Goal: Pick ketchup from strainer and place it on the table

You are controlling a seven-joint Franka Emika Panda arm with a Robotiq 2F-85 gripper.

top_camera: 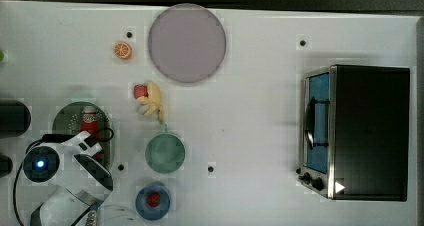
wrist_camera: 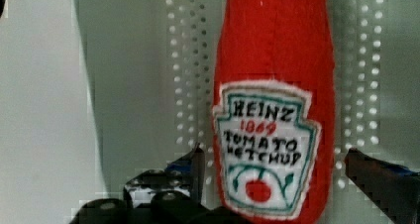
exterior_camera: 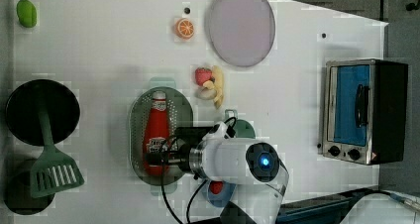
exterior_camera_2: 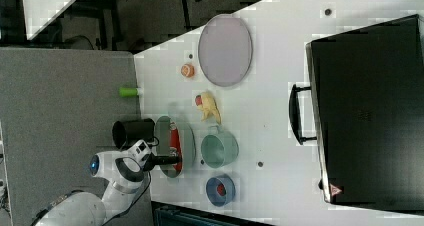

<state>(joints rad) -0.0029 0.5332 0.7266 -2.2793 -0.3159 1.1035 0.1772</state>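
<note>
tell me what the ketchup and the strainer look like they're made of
The ketchup looks like soft red felt: matte, slightly fuzzy, with a white label whose letters and border seem stitched on. The strainer looks like pale green moulded plastic, smooth with a dull sheen and even rows of small punched holes.

The pincer (wrist_camera: 275, 174) stands wide, one finger (wrist_camera: 190, 172) on each side of the ketchup (wrist_camera: 272, 85), with bare strainer (wrist_camera: 183, 60) floor between finger and bottle; in the left view, a black pot (exterior_camera: 42, 112) and spatula (exterior_camera: 52, 169) stand at the strainer's left, a green cup (exterior_camera: 242, 127) at its right; open table (exterior_camera: 109, 40) lies above.
</note>
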